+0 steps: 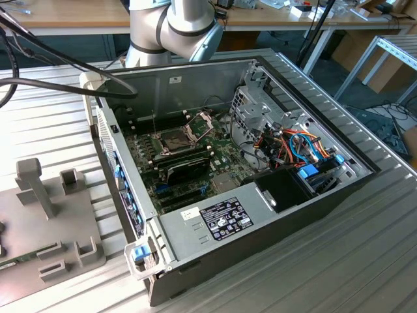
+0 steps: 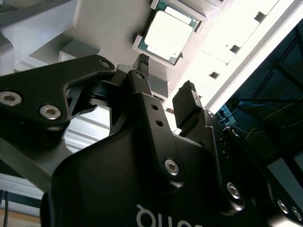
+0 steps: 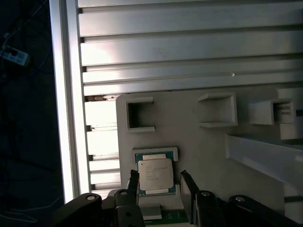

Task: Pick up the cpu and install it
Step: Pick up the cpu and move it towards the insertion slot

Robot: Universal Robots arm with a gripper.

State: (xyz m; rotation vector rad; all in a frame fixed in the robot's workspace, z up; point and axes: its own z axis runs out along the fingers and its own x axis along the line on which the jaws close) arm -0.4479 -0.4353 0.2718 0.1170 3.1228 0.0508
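Observation:
The cpu (image 3: 155, 176), a small square chip with a dull silver top, lies flat in a shallow grey holder on the light grey fixture plate (image 3: 199, 142). In the second wrist view the cpu (image 2: 168, 34) lies just beyond the fingertips. My gripper (image 3: 161, 188) is open, and its two black fingers (image 3: 188, 189) stand to either side of the chip without touching it. The gripper (image 2: 164, 78) has nothing between its fingers. In the exterior view the green motherboard (image 1: 189, 166) lies inside the open computer case (image 1: 260, 215), with its socket (image 1: 174, 140) uncovered and the hinged frame (image 1: 201, 122) raised.
Raised grey blocks and open brackets (image 3: 139, 115) stand on the fixture plate (image 1: 45, 215) at the exterior view's left. The ribbed aluminium table (image 3: 189, 52) ends at an edge (image 3: 64, 94) near the chip. Drive cages, cables (image 1: 293, 147) and a power supply (image 1: 215, 218) crowd the case.

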